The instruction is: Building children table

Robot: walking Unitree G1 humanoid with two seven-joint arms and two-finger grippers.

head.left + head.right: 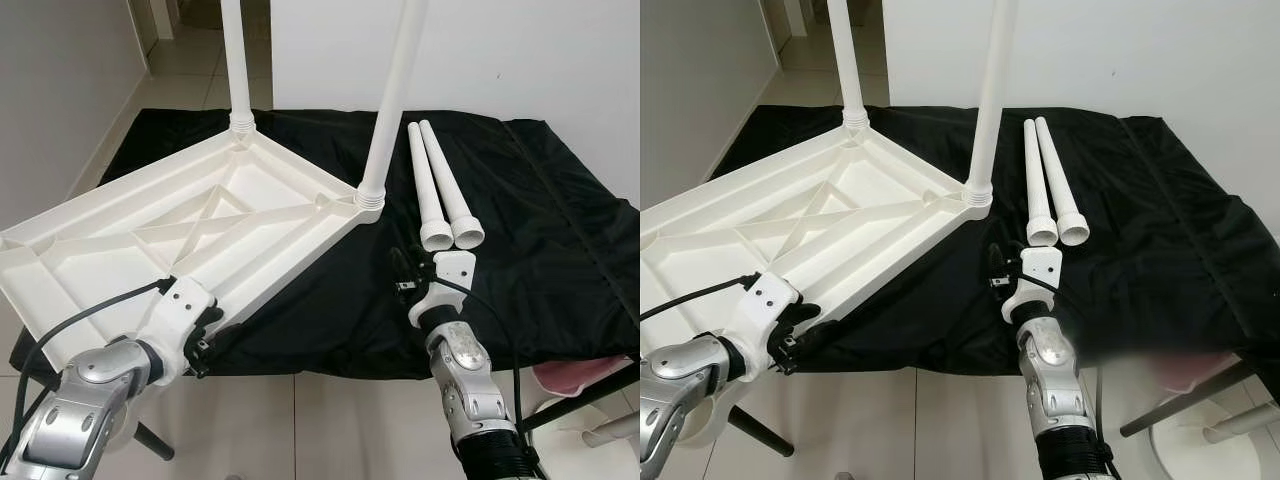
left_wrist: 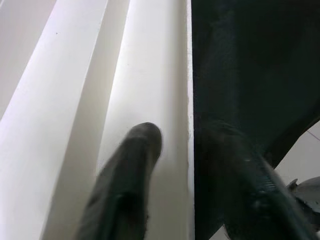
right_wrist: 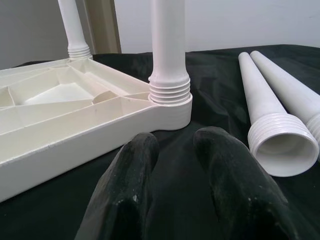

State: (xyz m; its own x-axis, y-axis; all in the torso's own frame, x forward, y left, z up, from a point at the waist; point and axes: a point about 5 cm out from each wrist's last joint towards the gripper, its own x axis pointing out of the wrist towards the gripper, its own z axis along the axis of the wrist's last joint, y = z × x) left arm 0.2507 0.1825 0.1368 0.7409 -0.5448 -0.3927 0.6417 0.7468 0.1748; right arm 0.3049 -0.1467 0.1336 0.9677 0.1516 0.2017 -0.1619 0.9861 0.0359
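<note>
Left gripper [image 1: 205, 335] sits at the near edge of the tabletop [image 1: 150, 240]; in the wrist view one finger [image 2: 131, 170] lies on the white rim, the other under it on the dark side, so the jaws straddle that edge. Likely reason: steadying the top so it won't slide while legs are fitted.

The tabletop lies upside down on a counter under a black cloth [image 1: 540, 230], ribbed underside up, left part overhanging the counter edge. White plastic, diagonal ribs, threaded sockets at the corners. Two legs are already screwed in and stand upright: far leg [image 1: 237, 60] and nearer leg [image 1: 392, 100], each w/ a ribbed collar at the base.

Right gripper [image 1: 408, 277] hovers low over the cloth, between the nearer leg's corner and the loose legs [image 1: 440, 190], touching neither. Jaws are close together, a slim gap left, holding nothing. The two loose legs lie side by side, threaded open ends toward the robot, probably laid so for an easy pick. Judged approx. half done: two legs still to fit.
</note>
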